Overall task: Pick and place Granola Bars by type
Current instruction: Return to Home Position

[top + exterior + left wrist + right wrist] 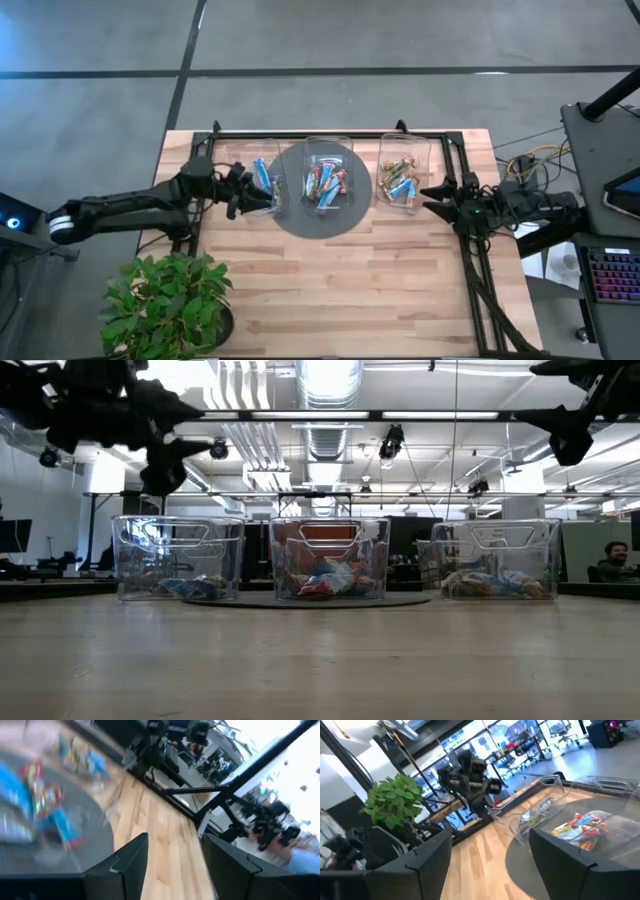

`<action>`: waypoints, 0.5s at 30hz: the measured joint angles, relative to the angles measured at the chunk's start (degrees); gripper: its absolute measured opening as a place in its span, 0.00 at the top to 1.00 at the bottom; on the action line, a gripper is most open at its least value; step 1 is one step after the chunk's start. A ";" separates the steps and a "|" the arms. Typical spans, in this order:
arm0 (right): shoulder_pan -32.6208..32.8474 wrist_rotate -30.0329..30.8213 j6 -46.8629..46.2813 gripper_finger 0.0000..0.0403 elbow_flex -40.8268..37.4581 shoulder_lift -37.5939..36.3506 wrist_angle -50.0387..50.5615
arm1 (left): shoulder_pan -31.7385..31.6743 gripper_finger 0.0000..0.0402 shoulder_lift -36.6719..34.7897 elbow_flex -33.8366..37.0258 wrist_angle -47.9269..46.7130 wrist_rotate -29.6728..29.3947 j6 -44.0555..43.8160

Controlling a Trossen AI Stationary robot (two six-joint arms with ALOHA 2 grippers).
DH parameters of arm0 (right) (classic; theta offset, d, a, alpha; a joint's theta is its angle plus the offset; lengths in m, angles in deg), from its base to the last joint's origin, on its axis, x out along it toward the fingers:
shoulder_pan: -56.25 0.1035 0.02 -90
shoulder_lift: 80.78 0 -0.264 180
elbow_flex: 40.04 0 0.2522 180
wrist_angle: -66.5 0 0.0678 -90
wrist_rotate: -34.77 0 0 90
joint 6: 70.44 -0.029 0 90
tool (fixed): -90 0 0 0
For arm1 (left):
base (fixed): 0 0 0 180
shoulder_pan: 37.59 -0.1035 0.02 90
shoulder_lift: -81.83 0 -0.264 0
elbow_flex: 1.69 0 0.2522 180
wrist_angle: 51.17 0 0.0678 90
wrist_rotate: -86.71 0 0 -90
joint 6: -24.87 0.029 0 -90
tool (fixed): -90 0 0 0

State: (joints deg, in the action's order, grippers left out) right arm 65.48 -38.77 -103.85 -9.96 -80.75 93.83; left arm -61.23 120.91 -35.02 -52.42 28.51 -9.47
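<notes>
The near half of the worktop (340, 290) carries no bars. Toward the far edge stand three clear bins: the left bin (262, 180) holds mostly blue bars, the centre bin (328, 178) on its grey disc (300, 222) holds mixed bars (325, 185), the right bin (404, 175) holds gold-and-blue ones. The left gripper (243, 190) hovers at the left bin, fingers spread, carrying nothing. The right gripper (440, 192) hovers beside the right bin, fingers spread, carrying nothing. Judgement: sorting is partway, since mixed bars remain in the centre
</notes>
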 joint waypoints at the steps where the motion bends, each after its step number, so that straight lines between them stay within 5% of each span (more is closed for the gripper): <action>1: 0.00 0.01 0.16 0.36 -0.91 -0.05 -1.13 | 0.00 0.57 -0.39 0.99 -0.01 0.05 -2.30; 5: -0.02 0.48 0.29 0.36 -2.76 0.44 -2.54 | 0.01 0.57 -0.78 4.30 -0.01 0.04 -8.75; 15: -0.02 3.12 -3.66 0.38 -7.79 0.46 -3.55 | 1.22 0.57 -2.84 14.13 0.86 -0.95 -8.82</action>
State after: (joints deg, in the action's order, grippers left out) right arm 65.46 -35.65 -107.51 -17.75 -80.29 90.28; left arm -60.01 118.07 -20.88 -51.57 27.56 -18.30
